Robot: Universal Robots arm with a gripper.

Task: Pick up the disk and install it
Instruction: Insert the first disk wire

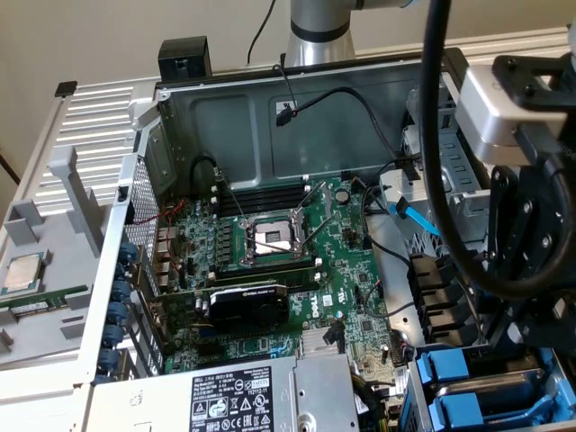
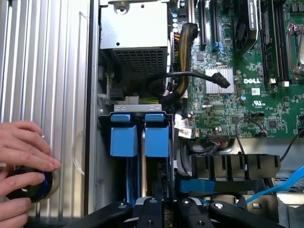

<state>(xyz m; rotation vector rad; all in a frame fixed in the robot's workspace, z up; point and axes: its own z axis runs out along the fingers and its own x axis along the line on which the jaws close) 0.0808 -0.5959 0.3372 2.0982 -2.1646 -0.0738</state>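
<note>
A hand (image 2: 26,142) rests on a black knob (image 2: 27,184).

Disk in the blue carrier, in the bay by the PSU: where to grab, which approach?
Likely the blue frame's exposed end, coming straight down through the case's open side. The disk stands on edge in the bay, whose walls cover its flat faces; only that end is free.

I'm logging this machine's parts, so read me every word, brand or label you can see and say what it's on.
"DELL": white print on the green motherboard.
White printed label on the silver power supply box: too small to read.
Marking on the black graphics card: blurred.
</note>
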